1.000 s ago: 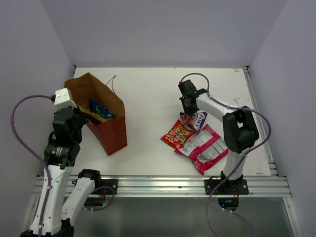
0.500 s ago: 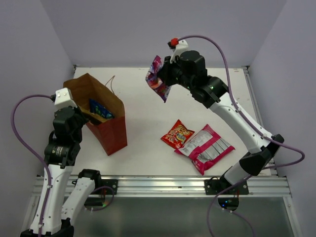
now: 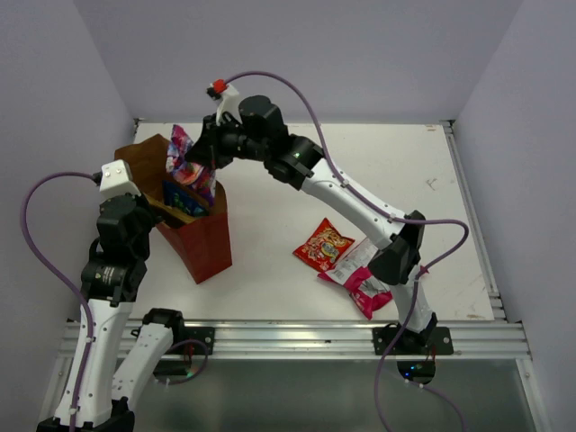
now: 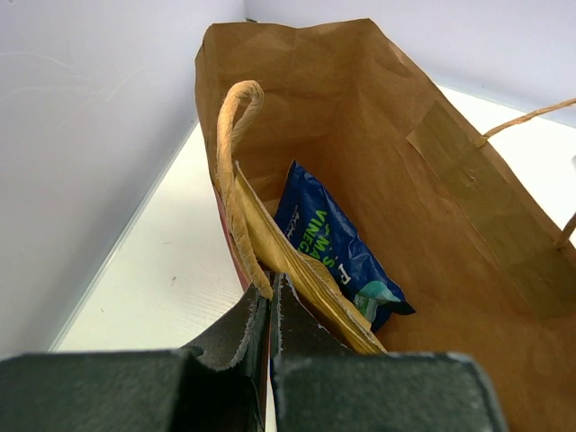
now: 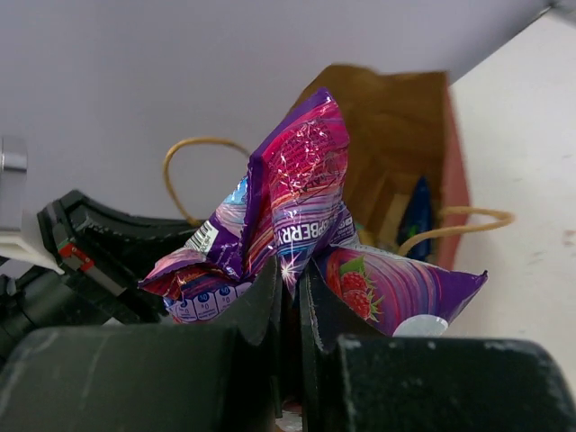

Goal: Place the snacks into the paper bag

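Top external: right pincer [image 3: 203,159] holds purple packet [image 3: 183,163] above paper bag [image 3: 203,245].

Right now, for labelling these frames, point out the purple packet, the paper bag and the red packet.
purple packet [image 5: 297,193], right wrist view, crinkled middle.
paper bag [image 3: 205,247], top external view, red-brown front wall.
red packet [image 3: 324,245], top external view, centre of its face.

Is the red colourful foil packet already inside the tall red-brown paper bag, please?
No, the red colourful foil packet lies on the white table, apart from the tall red-brown paper bag.
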Action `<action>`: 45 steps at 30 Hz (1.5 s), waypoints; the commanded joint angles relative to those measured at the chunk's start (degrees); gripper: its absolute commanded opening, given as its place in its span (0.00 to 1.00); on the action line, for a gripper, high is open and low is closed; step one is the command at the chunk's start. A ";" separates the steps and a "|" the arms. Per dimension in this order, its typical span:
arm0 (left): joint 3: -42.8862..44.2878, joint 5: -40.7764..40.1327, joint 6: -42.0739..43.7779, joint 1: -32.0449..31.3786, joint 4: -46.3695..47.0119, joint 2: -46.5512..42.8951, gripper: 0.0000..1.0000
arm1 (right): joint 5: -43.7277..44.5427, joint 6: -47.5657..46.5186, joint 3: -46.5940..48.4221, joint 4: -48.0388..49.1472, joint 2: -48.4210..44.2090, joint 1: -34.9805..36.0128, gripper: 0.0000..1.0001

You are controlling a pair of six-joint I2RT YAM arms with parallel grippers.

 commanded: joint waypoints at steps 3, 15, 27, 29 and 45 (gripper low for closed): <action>0.10 -1.00 0.41 -0.35 2.03 -0.17 0.00 | -6.15 4.03 5.41 3.97 2.17 1.97 0.00; 0.10 -1.26 0.41 -0.35 2.12 -0.52 0.00 | -11.77 8.52 5.94 5.92 10.42 3.03 0.03; -0.17 -1.26 0.50 -0.35 2.20 -0.61 0.00 | -12.31 6.15 6.99 4.68 13.42 4.00 0.76; -0.34 -1.35 0.50 -0.35 2.20 -0.69 0.00 | -12.57 5.36 6.64 5.47 11.59 4.00 0.81; -0.43 -1.35 0.50 -0.44 2.12 -1.13 0.00 | 4.63 -8.78 -20.14 7.08 -29.98 4.00 0.89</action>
